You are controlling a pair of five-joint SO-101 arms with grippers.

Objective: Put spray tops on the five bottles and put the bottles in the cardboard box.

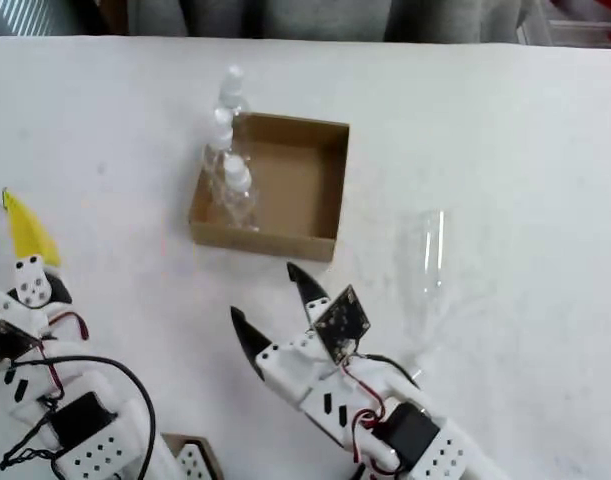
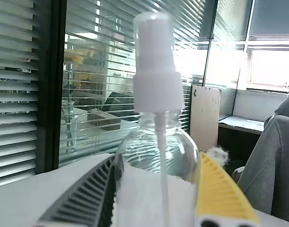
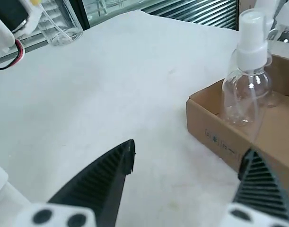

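My left gripper [image 2: 156, 198] is shut on a clear bottle [image 2: 156, 156] with a white spray top [image 2: 156, 61], held upright between the black and yellow fingers [image 2: 224, 194]. In the high view this gripper [image 1: 0, 225] is at the table's far left edge. The open cardboard box [image 1: 315, 190] sits mid-table. Three clear bottles with spray tops [image 1: 237, 185] [image 1: 220, 135] [image 1: 232, 88] stand in a row along its left wall. My right gripper [image 1: 277, 312] hangs open just in front of the box, empty. From its wrist, the right gripper [image 3: 182, 175] faces the box [image 3: 215, 127] and three bottles [image 3: 247, 90].
A clear bottle lies on its side to the right of the box. A small cardboard piece [image 1: 190, 455] lies at the near edge between the arm bases. The lower part of the held bottle shows beside the left arm [image 3: 9, 19].
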